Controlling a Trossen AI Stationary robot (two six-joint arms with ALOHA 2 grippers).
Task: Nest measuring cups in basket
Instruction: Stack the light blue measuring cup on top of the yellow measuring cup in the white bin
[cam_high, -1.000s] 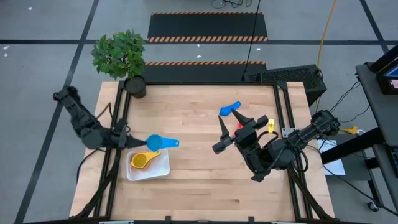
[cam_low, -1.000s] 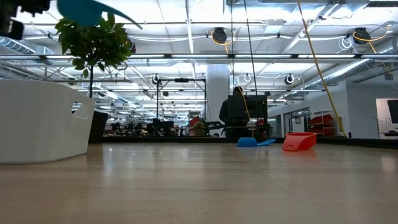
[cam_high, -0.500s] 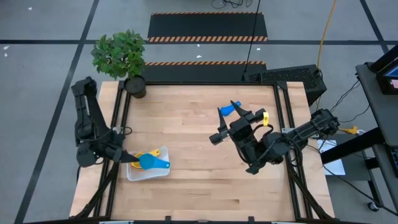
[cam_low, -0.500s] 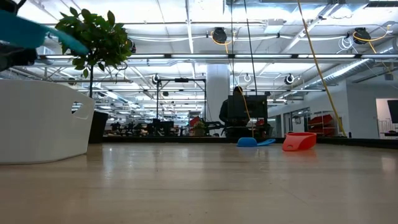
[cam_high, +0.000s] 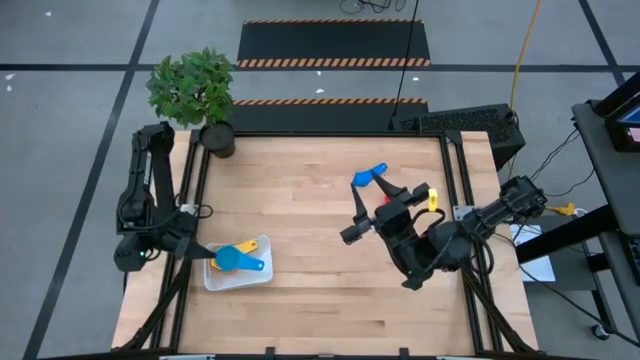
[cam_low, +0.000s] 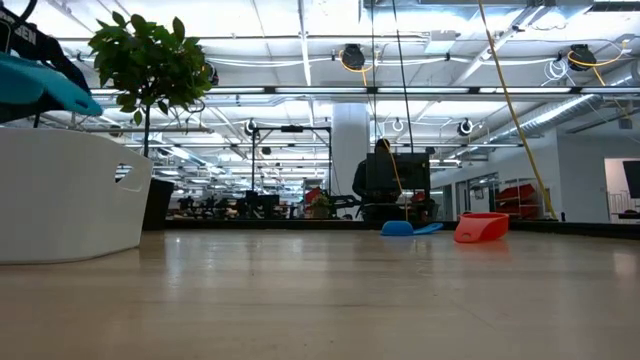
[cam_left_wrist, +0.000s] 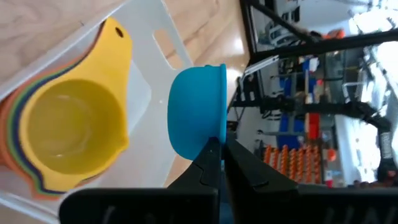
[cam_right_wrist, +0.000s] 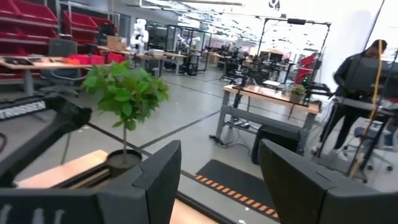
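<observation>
the left gripper (cam_left_wrist: 217, 149) pinches the light blue cup (cam_left_wrist: 198, 111) by the rim of its bowl, over the white basket (cam_high: 258, 278) where the yellow cup (cam_left_wrist: 74, 140) sits nested. the cup looks light, stiff and smooth, so the rim seems the surest grip. the right gripper (cam_right_wrist: 219, 180) hangs wide and empty. no readable labels on the cups.

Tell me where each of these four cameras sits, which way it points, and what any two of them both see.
High view: above the table, looking straight down on the basket, both arms and the potted plant.
Low view: at tabletop height, looking level into the room; the light blue cup hangs above the basket.
Left wrist view: on the left arm, looking past the left gripper, its jaws shut on the light blue cup above the yellow cup.
Right wrist view: on the raised right arm, past the open right gripper toward the plant and room.
Shared: high, low and left wrist show the light blue cup.
</observation>
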